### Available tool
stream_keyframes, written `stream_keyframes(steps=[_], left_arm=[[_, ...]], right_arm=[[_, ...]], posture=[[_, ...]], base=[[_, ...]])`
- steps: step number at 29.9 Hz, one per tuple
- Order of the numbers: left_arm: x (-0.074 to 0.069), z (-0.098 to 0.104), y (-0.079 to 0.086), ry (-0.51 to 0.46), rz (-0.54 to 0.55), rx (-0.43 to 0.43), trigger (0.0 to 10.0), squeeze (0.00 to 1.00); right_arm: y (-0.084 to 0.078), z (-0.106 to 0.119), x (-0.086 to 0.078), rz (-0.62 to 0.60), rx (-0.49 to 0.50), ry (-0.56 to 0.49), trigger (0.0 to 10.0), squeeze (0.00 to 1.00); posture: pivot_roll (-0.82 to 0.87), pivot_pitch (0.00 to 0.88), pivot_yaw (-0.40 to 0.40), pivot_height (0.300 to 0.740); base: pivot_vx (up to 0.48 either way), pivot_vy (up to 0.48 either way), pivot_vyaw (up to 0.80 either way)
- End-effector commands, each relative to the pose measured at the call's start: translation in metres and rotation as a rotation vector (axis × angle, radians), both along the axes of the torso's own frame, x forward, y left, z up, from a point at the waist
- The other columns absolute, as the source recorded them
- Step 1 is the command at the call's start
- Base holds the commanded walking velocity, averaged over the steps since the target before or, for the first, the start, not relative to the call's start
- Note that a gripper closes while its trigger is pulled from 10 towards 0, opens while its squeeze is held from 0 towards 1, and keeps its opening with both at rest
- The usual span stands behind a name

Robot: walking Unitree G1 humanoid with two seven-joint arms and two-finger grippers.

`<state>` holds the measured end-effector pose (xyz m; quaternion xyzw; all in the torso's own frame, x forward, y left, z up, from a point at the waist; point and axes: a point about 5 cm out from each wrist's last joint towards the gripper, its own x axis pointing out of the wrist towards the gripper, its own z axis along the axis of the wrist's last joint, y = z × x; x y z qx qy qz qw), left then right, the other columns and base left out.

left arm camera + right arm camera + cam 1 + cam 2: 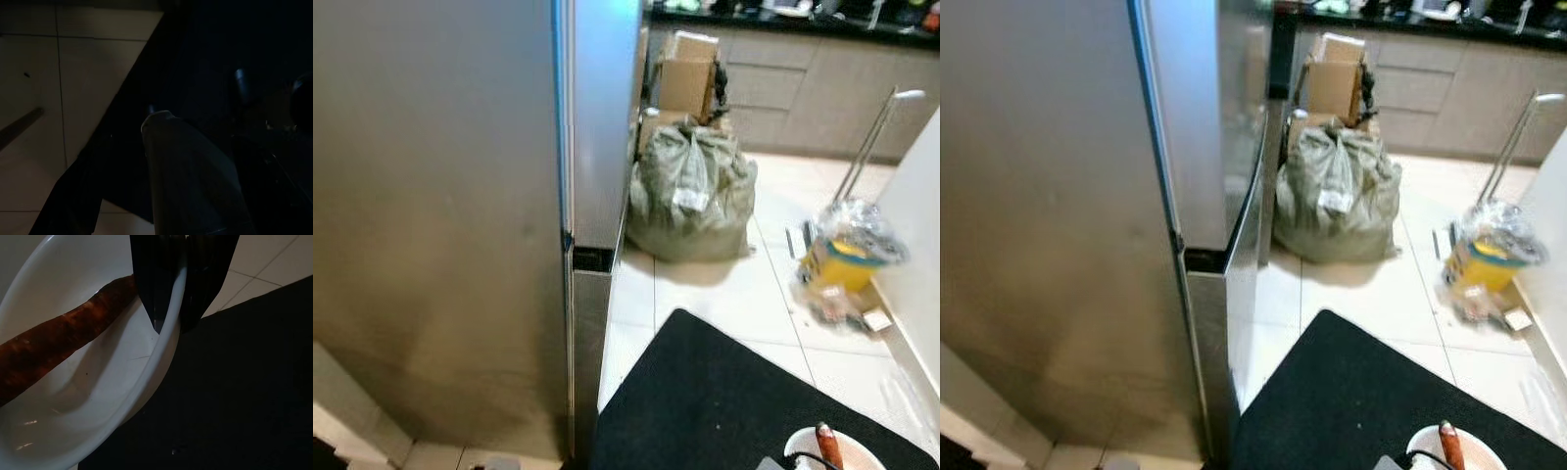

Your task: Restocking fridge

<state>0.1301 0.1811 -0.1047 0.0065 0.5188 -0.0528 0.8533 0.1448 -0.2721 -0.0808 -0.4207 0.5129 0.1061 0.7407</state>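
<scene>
Beside fridge (440, 225), right gripper (172, 325) pinching bowl (88, 406) rim (sausage (54, 347) inside)

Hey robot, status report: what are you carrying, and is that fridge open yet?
Right gripper clamped on white bowl rim, sausage inside. Left arm idle, low. Fridge doors shut. Grey sack on floor beyond.

The white bowl (832, 452) with the sausage (827, 446) is cut by the bottom edge; the left wrist view is too dark.
</scene>
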Motion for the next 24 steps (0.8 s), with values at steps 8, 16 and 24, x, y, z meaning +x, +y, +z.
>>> stream_keyframes(steps=[8, 16, 24], left_arm=[[-0.0124, -0.0044, -0.0030, 0.046, -0.001, -0.012, 10.0, 0.00], [-0.0121, -0.0044, -0.0045, 0.046, 0.000, -0.020, 10.0, 0.00], [-0.0120, -0.0044, -0.0045, 0.046, 0.001, -0.021, 10.0, 0.00]], right_arm=[[-0.0015, -0.0011, -0.0046, 0.011, -0.004, 0.012, 10.0, 0.00], [0.0021, -0.0024, -0.0045, 0.028, 0.019, 0.029, 10.0, 0.00], [0.0059, -0.0023, -0.0015, 0.056, 0.045, 0.028, 10.0, 0.00]], posture=[[-0.10, 0.047, -0.053, 0.740], [-0.10, 0.047, -0.053, 0.740], [-0.10, 0.048, -0.054, 0.740]], base=[[0.000, -0.374, 0.00], [0.000, -0.448, 0.00], [0.000, -0.454, 0.00]])
